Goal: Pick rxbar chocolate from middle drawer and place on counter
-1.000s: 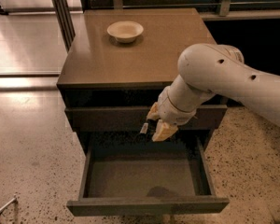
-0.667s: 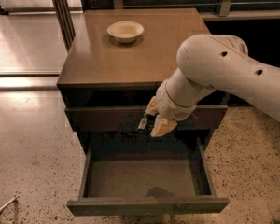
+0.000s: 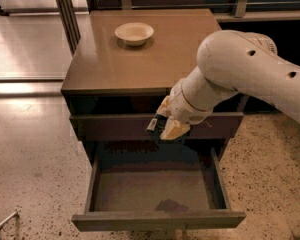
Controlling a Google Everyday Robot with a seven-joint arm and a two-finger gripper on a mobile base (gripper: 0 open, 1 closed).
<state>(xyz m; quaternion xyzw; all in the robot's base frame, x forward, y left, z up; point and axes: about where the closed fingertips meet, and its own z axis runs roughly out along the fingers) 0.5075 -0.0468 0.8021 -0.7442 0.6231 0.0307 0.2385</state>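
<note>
Camera view.
Drawer [image 3: 157, 191]: pulled out, floor bare.
Gripper [image 3: 163, 123]: hangs above the drawer, before the upper drawer front [image 3: 115, 126], just below the counter edge. Its fingers pinch a small dark bar [image 3: 152, 125].
Counter [image 3: 140, 64]: carries one bowl [image 3: 134, 33] at the back.
Status: pick apparently done. Lift to counter and release outstanding.

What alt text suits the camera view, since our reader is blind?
The gripper holds the rxbar chocolate above the open middle drawer. A cream bowl sits on the counter behind.
</note>
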